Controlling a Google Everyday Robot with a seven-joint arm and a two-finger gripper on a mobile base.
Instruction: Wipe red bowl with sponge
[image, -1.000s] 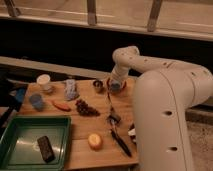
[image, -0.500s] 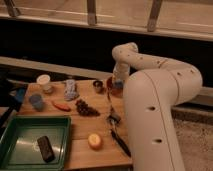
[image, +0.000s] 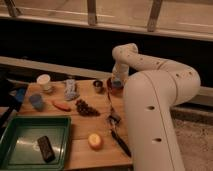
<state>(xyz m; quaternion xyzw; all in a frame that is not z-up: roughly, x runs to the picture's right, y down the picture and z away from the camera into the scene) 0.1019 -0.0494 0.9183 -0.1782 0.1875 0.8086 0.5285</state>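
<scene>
Robot arm (image: 150, 80): large white body, swung nearer than a second before and now covering most of the right side of the view, its wrist lowered to the far right edge of the bench (image: 82, 127). Green tray (image: 30, 142): near left corner, unmoved, carrying a dark rectangular block (image: 46, 148). Grapes (image: 86, 108), orange strip (image: 61, 105), round yellow fruit (image: 94, 141), black utensils (image: 117, 132), white cup (image: 44, 81), blue round cup (image: 36, 101), crumpled bottle (image: 71, 89) and small dark cup (image: 98, 86): all lay as before. Red bowl (image: 112, 88): far right edge of the bench, only a sliver showing beneath the wrist. Gripper (image: 116, 84): directly over the red bowl, jaws pressed together; a bluish patch there was probably the sponge (image: 117, 84), though a true pinch could not be confirmed. Judgement: the wrist's shift over the bowl suggested wiping was under way, not finished.
</scene>
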